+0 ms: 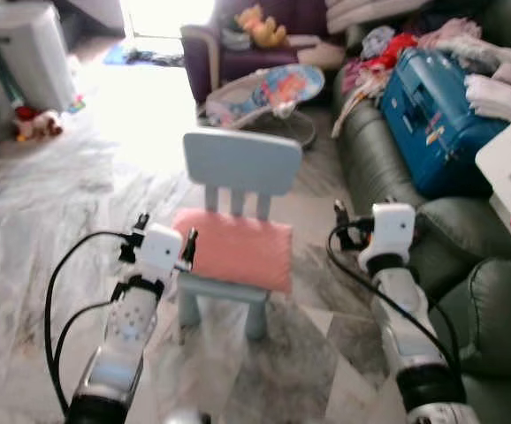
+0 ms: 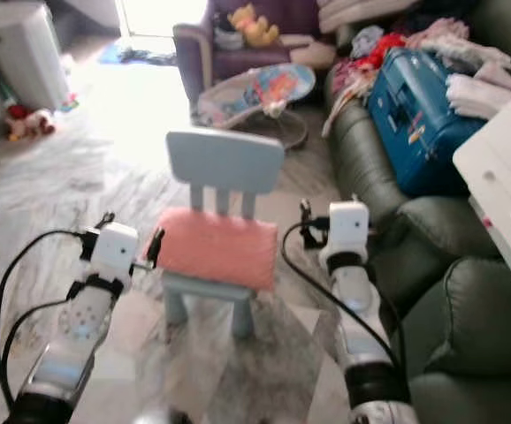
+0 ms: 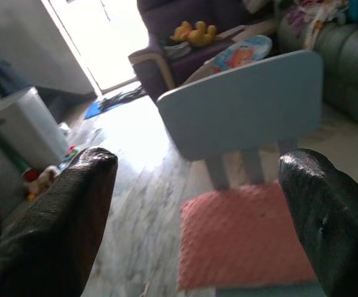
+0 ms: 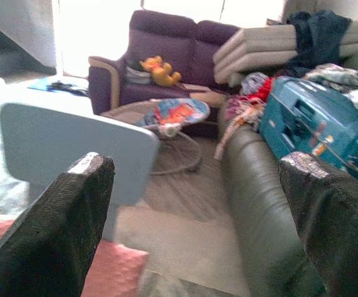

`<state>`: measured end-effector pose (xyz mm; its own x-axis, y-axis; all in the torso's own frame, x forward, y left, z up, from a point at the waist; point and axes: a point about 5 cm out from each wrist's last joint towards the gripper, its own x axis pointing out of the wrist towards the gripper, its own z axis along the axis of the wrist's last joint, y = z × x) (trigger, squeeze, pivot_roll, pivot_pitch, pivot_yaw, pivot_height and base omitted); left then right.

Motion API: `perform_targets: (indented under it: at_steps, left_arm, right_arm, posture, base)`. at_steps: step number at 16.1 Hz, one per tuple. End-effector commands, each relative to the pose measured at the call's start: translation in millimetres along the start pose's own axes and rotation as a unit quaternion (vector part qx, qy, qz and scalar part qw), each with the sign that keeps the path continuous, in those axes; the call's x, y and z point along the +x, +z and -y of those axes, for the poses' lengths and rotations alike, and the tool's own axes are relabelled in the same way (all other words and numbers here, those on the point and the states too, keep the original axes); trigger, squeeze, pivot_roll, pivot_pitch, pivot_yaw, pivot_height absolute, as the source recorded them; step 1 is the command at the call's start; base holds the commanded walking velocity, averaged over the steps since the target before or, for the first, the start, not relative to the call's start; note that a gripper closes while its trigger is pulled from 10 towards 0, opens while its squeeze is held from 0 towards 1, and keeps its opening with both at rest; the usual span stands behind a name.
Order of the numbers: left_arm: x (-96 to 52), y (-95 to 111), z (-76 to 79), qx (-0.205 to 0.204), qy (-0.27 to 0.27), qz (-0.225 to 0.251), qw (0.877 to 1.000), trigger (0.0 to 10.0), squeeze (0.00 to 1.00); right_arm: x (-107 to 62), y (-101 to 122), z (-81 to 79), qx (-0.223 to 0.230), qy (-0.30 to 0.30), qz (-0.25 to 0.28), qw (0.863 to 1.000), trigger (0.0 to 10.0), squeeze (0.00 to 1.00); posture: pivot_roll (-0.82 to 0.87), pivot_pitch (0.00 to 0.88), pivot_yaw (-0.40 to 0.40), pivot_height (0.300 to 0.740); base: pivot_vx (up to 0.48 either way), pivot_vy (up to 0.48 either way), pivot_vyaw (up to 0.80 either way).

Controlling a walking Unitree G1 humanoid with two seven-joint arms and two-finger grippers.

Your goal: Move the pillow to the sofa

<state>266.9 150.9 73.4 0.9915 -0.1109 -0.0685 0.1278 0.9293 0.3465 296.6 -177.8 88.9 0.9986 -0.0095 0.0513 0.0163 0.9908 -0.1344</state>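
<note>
Ahead, the pillow (image 1: 236,249) lies crosswise between us. Our left gripper (image 1: 187,249) is nearer than our right gripper (image 1: 338,225). Both spread, holding nothing.

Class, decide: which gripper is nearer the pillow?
Left. The left gripper sits just beside the pillow at its left edge; the right gripper hovers off its right side, with a gap between.

Strong daylight pours from a doorway (image 1: 167,18) at the top of the head views, blowing the marble floor (image 1: 141,115) beyond the chair (image 1: 240,163) to white glare. All views are softly blurred; the near black fingers (image 3: 49,229) are out of focus.
</note>
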Motion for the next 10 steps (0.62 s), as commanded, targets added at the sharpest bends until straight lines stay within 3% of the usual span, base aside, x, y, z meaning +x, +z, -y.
perform_targets:
  at_steps: [1, 10]
  left_arm:
    - [1.5, 1.3, 6.7, -0.004, -0.012, -0.004, 1.0, 10.0, 0.0]
    - [3.2, 3.4, 10.2, -0.004, -0.021, -0.001, 1.0, 10.0, 0.0]
  right_arm:
    - [-3.3, -4.4, 10.4, -0.006, -0.014, -0.008, 1.0, 10.0, 0.0]
    - [-2.2, -3.9, 6.6, -0.008, -0.008, -0.009, 1.0, 10.0, 0.0]
  posture:
    - [-0.01, 0.0, -0.033, 0.74]
    - [0.0, 0.0, -0.035, 0.74]
  base:
    - [0.255, 0.409, 0.0]
    - [0.027, 0.454, 0.0]
